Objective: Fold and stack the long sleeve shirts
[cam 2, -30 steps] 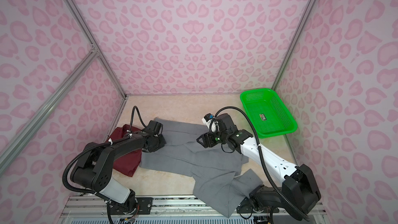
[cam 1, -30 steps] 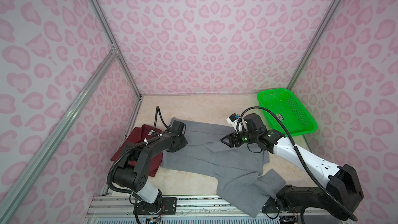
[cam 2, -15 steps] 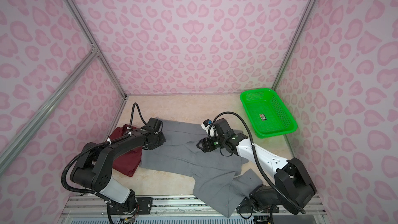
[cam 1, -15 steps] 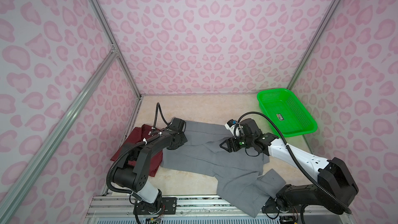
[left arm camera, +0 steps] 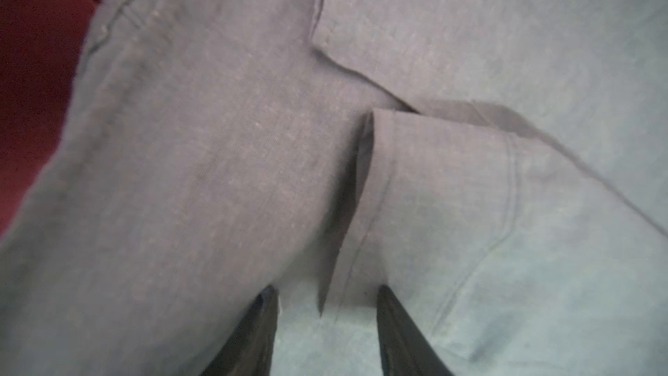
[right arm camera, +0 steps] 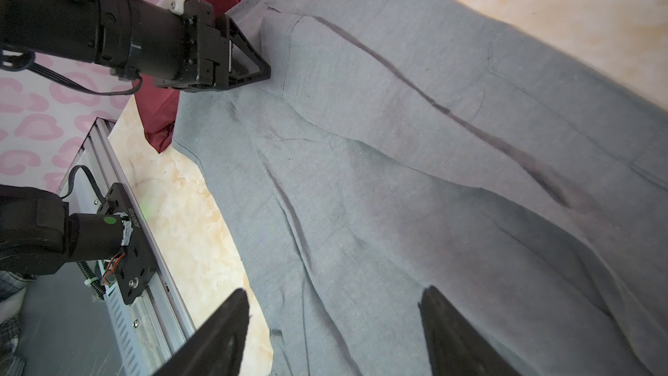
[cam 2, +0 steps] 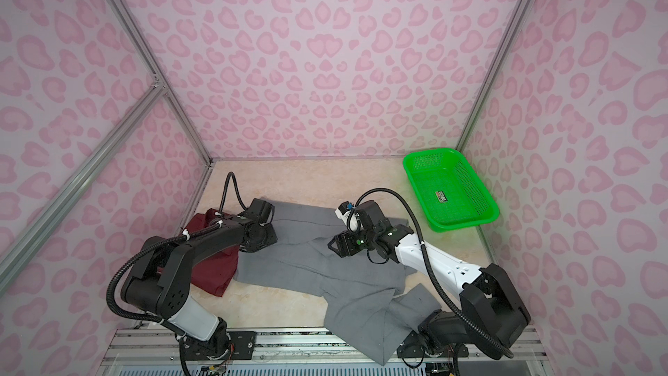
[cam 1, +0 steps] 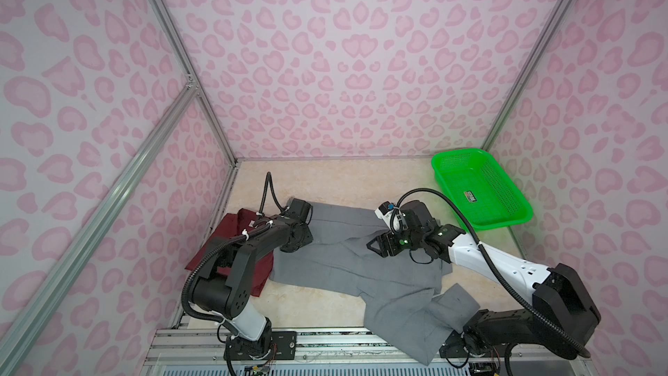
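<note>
Top views, both: grey shirt (cam 1: 343, 265) spread mid-table, one end trailing over the near rail. Maroon shirt (cam 1: 231, 244) touches its left edge, partly under the left arm. Folding of the grey looks barely started. Left gripper (left arm camera: 327, 294) parted, straddling a grey hem, gripping nothing. Right gripper (right arm camera: 334, 302) wide, empty, above the cloth. Next likely needs a firm pinch on an edge, then a fold inward. Pink-patterned walls (cam 1: 343, 66); beige table (cam 1: 325, 182); green basket (cam 1: 502, 224) in the far right corner.

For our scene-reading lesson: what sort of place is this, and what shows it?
Likely a robot lab cell: pink patterned walls on aluminium framing, two arms mounted on a base rail, a grey shirt spread on the table.
</note>
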{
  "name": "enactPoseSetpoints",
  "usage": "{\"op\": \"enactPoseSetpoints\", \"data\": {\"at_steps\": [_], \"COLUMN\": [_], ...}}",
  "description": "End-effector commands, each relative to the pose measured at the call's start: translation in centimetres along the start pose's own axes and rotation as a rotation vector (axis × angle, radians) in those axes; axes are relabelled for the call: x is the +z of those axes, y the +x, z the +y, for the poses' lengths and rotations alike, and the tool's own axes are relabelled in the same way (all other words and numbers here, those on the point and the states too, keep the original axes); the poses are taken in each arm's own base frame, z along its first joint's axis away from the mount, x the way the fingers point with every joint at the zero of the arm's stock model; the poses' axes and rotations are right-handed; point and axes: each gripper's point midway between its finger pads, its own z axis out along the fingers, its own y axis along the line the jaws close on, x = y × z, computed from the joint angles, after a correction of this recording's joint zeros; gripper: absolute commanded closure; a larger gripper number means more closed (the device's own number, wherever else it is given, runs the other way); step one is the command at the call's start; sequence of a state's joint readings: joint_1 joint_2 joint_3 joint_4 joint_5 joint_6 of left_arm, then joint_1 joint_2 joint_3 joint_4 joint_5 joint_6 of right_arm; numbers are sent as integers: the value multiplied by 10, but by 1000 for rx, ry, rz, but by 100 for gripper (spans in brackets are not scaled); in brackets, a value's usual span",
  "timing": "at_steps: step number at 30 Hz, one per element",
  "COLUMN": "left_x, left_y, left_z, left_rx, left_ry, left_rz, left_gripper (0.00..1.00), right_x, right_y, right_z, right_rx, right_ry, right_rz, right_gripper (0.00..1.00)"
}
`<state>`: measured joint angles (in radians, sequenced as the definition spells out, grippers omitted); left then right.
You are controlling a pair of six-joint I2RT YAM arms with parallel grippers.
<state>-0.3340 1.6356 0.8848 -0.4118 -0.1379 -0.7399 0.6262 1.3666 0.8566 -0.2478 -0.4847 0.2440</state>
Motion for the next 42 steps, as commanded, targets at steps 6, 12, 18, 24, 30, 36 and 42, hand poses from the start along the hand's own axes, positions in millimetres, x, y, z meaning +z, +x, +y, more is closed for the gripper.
{"op": "enactPoseSetpoints", "data": {"at_steps": [6, 12, 18, 24, 30, 36, 42], "left_x": [11, 13, 4, -30, -22, -1, 9], "left_y": [2, 4, 2, -12, -12, -8, -5], "left_z": [-5, -4, -7, -21, -28, -24, -22], "left_rx": [3, 16, 6, -6, 40, 72, 83], "left_ry": [11, 6, 24, 76, 40, -8, -30], "left_rz": [12, 17, 11, -67, -73, -47, -35], "left_gripper": [71, 80, 76, 66, 67, 69, 65], "right_x": [-1, -1, 3, 24, 49, 68, 81], "right_y": [-2, -2, 3, 10, 12, 20, 30], "right_z": [0, 3, -1, -6, -25, -45, -52], "right_rx": [-4, -8, -7, 5, 10, 76, 113], "right_ry": [4, -6, 6, 17, 133, 178, 157], "right_rz": [-16, -16, -1, 21, 60, 74, 95], "right_gripper": [25, 25, 25, 29, 40, 53, 58]}}
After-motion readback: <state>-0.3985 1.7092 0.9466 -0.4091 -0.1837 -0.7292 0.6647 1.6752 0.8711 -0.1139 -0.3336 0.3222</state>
